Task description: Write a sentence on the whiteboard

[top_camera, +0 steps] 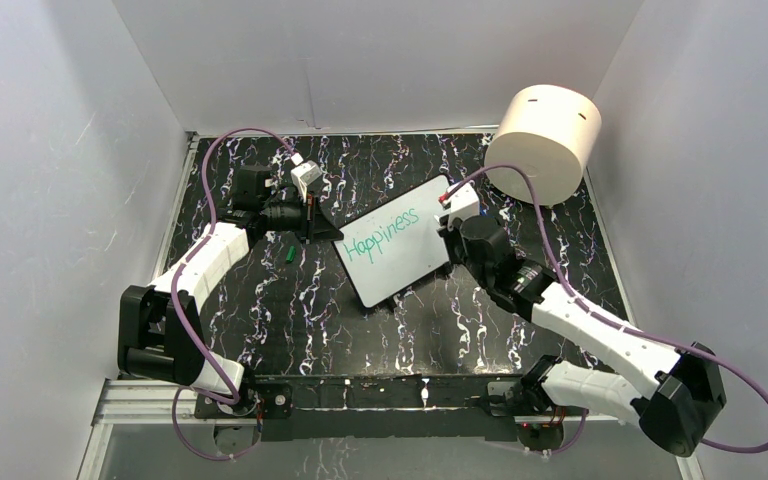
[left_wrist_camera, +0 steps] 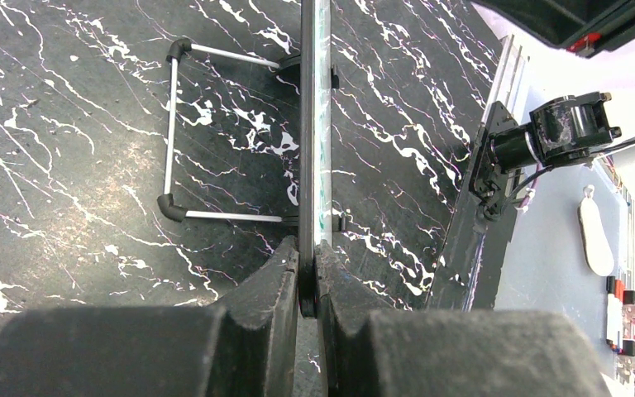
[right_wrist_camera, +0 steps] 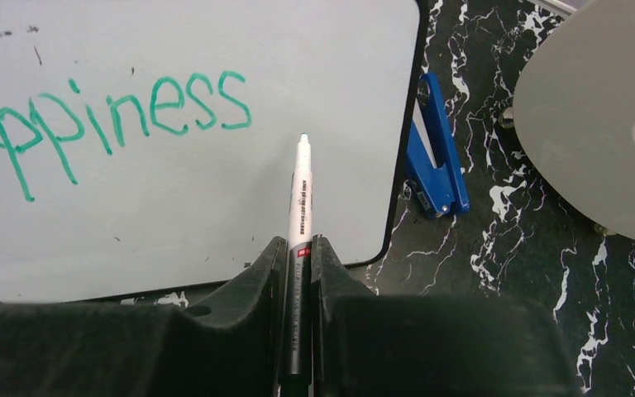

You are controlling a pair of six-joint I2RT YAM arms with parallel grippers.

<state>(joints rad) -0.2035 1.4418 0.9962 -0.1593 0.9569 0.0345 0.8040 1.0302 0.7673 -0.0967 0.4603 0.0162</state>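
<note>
Whiteboard [top_camera: 405, 262]: wrist views alone show left fingers [left_wrist_camera: 273, 285] pinching its edge, right fingers [right_wrist_camera: 258, 277] clamping a marker [right_wrist_camera: 301, 194].

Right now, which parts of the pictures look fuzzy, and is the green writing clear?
Right wrist view: teal-green handwritten lettering on the small black-framed white board is crisp, the right gripper's black fingers blurry. Left wrist view: left gripper's fingers blurry, board edge-on, lettering unreadable.

Right wrist cam cuts the sentence [right_wrist_camera: 120, 112] off at the left edge. Left wrist sees the whiteboard [left_wrist_camera: 315, 124] edge-on, so no lettering readable there.
</note>
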